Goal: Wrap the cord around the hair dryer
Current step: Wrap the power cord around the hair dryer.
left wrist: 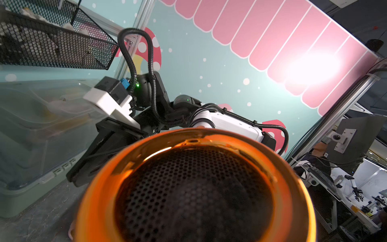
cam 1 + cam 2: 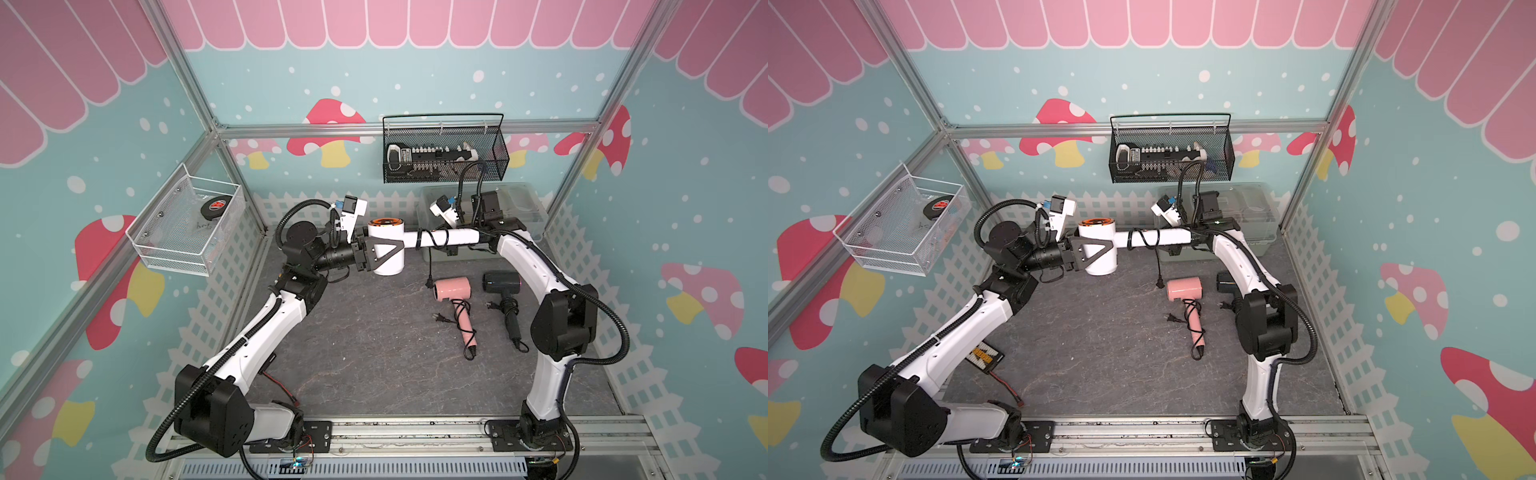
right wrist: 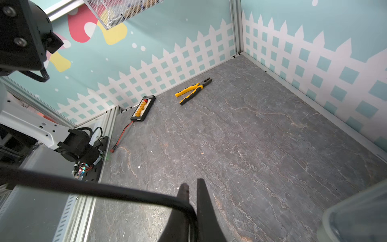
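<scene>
Top views: holds white hair dryer (image 2: 390, 266) by barrel in left jaws above worktop (image 2: 365, 340), with cord (image 2: 432, 240) coiled round handle (image 2: 459, 237). Right wrist: pinches cord in right jaws.

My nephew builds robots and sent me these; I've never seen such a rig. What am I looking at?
Two robot arms work over a grey table. Two pictures look down from overhead; the other two come from cameras on the arms' wrists. The left gripper clamps a white hair dryer by its barrel, above the table. Its black cord is partly looped around the handle, and the right gripper seems closed on it. A pink hair dryer and a dark hair dryer lie on the table.
</scene>
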Controlling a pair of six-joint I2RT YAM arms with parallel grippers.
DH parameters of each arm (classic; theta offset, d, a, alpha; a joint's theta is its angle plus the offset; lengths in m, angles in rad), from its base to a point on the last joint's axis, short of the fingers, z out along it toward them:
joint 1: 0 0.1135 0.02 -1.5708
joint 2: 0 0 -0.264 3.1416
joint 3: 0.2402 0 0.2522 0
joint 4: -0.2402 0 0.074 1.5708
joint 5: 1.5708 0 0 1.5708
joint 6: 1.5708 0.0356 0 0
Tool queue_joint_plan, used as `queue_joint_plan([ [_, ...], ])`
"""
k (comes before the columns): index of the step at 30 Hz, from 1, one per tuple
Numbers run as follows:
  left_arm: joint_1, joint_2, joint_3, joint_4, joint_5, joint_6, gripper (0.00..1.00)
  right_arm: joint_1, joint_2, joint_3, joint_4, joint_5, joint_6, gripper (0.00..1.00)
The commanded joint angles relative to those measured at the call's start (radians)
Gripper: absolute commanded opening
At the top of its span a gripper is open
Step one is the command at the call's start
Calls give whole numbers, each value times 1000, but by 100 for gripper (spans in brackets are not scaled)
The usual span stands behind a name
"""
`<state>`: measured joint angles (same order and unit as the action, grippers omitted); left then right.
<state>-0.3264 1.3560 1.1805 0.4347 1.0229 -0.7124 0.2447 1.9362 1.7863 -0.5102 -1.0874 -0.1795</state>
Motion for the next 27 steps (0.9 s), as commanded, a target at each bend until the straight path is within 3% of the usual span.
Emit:
queue_joint_plan([
  [1, 21, -30, 106, 235, 14, -47, 0, -24, -25, -79, 147, -1, 104, 9],
  [12, 76, -3, 170, 333, -17, -136, 0, -22, -55, -285, 352, -22, 200, 9],
  [27, 138, 15, 180, 404, -78, -198, 0, -6, -45, -361, 365, -11, 186, 8],
])
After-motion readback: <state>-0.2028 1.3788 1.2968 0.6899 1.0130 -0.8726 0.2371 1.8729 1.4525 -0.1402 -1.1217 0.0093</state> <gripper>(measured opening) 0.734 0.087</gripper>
